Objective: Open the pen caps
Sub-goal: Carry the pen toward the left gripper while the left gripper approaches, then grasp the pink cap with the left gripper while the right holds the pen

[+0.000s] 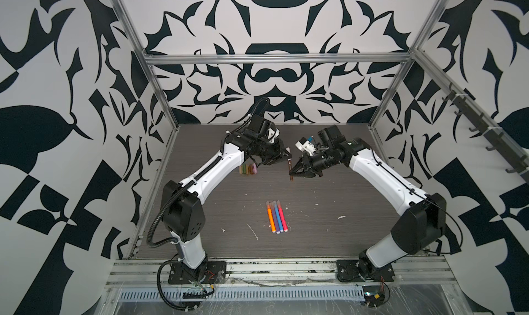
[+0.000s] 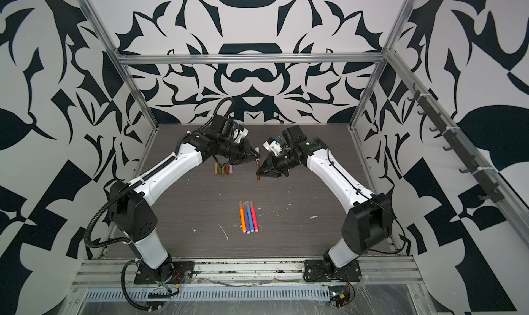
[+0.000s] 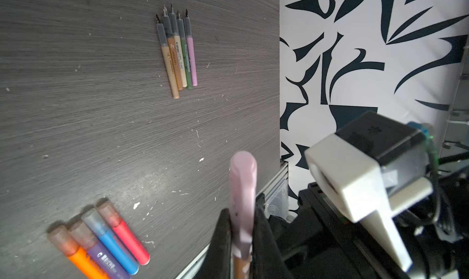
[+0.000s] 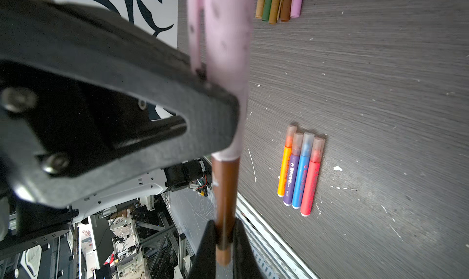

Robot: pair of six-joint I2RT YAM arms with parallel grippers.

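Left gripper (image 1: 287, 155) is around the pink cap (image 3: 243, 178), not yet clamping it; the cap is seated on the far end of the brown pen (image 4: 224, 189); right gripper (image 1: 292, 173) is clamping the pen's barrel just nearer.

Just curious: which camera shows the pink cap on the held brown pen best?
The right wrist view: the pink cap looms large, down to its seam with the brown pen. The left wrist view shows it blurred; in both top views it is tiny.

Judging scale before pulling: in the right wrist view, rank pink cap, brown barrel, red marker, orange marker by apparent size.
1. pink cap, inflated by nearness.
2. brown barrel, likewise near.
3. red marker and orange marker: about alike, unranked.
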